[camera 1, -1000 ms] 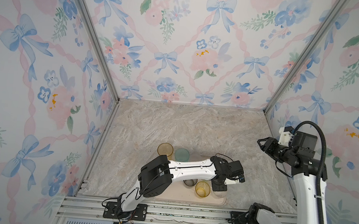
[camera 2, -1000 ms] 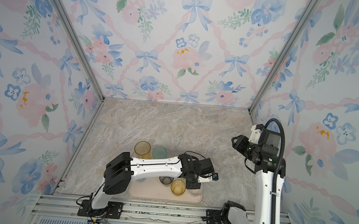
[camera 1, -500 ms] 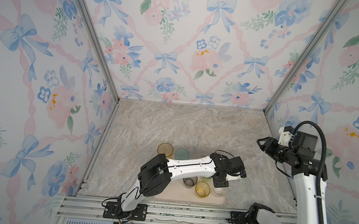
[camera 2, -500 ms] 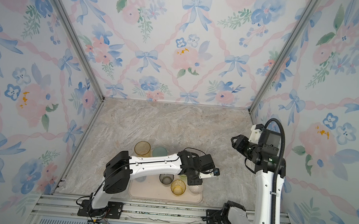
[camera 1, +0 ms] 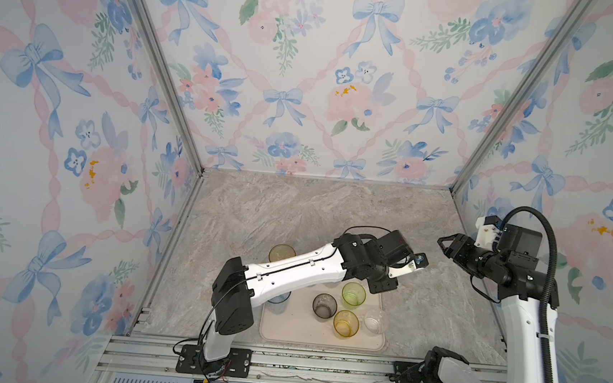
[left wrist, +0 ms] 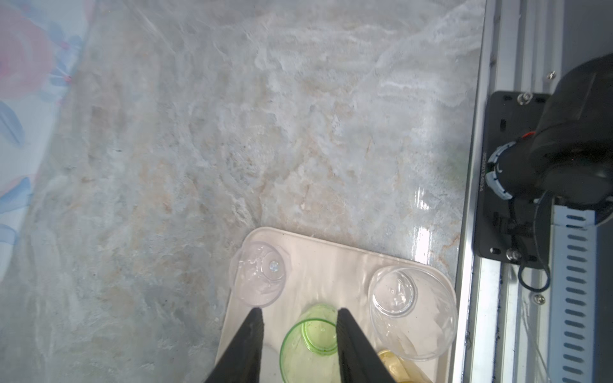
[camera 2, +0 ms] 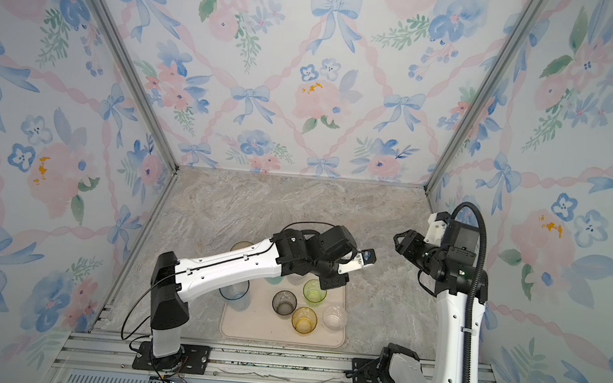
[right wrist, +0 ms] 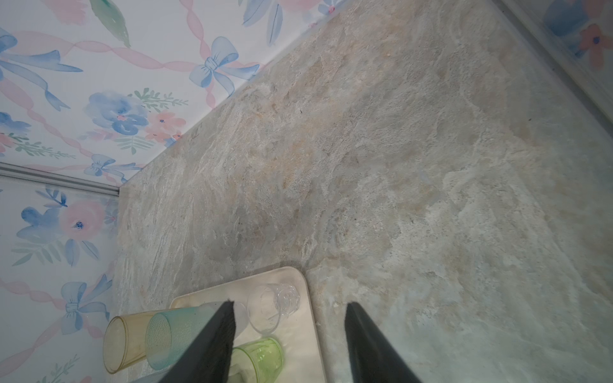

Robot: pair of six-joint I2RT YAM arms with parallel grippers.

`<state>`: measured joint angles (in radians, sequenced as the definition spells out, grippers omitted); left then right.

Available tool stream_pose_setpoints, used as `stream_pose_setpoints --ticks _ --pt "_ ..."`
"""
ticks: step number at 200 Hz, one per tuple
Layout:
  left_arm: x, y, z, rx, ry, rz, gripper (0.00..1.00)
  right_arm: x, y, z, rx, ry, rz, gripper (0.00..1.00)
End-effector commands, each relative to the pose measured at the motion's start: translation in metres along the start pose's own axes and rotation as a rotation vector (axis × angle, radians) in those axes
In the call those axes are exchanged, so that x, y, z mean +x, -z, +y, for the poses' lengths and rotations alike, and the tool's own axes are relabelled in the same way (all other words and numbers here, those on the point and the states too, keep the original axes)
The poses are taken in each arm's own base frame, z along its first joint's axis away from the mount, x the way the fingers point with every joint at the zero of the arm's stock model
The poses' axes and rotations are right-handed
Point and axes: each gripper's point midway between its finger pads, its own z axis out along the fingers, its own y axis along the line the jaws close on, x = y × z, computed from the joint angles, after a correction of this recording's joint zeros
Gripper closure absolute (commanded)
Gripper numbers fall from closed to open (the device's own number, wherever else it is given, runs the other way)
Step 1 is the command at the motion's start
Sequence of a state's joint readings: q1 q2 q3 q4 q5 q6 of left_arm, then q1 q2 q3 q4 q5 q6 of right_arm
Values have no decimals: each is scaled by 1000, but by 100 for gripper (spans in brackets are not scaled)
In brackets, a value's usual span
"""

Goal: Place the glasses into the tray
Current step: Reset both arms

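I hold nothing over the tray (camera 1: 301,334).
My left gripper (left wrist: 298,311) is spread, the lime glass (left wrist: 308,341) standing in the tray under it; my right gripper (right wrist: 290,303), spread too, hangs well apart.

Illumination is bright, even and diffuse in both top views; shadows on the worktop (camera 1: 295,214) are faint and soft-edged. In the left wrist view, specular glare streaks the worktop beside the tray (left wrist: 331,258), and the wallpapered wall (left wrist: 20,99) at the frame edge is blurred.
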<state>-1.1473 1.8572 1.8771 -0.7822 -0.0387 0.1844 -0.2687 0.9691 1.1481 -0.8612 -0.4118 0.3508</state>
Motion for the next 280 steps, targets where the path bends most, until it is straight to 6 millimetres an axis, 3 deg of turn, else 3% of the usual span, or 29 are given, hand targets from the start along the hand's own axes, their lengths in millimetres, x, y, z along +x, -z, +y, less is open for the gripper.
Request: stream_pose_setpoints --ticks 1,18,34,60,69,73,78,81,99,124,141,171,197,221,252,280 --pt "-29 67 49 -97 117 -170 61 -8 5 0 6 12 -18 44" --pt "-21 99 90 -198 209 -227 60 -10 4 0 7 12 -22 44" --pt "3 130 133 -332 311 -271 59 -13 4 0 4 10 -28 44" --pt "69 184 199 -581 529 -379 51 -18 1 -1 4 12 -39 44" --pt "97 206 216 -681 601 -430 40 -19 0 -2 8 12 -40 44" --pt "109 215 222 -726 626 -451 33 -19 -1 -3 11 10 -39 44" --pt "125 225 227 -781 655 -472 8 -19 -1 -3 11 10 -41 44" --pt "135 232 231 -814 672 -486 3 -20 -2 -3 11 9 -40 44" --pt "189 260 242 -999 767 -531 2 -22 -3 -5 19 10 -53 44" --pt "258 277 247 -1213 887 -509 2 -24 -6 -12 46 9 -66 43" --pt "296 278 247 -1346 932 -470 2 -24 -12 -15 49 1 -71 43" --pt "367 240 244 -1417 973 -333 2 -23 -26 -31 93 -27 -79 43" --pt "412 215 242 -1445 1004 -251 2 -21 -36 -43 136 -28 -74 43" --pt "434 194 241 -1437 988 -210 2 -19 -42 -50 174 -20 -67 42" --pt "446 178 244 -1446 949 -210 2 -16 -49 -55 202 -11 -63 42" --pt "454 151 250 -1387 940 -181 2 -13 -55 -59 230 -4 -50 42"
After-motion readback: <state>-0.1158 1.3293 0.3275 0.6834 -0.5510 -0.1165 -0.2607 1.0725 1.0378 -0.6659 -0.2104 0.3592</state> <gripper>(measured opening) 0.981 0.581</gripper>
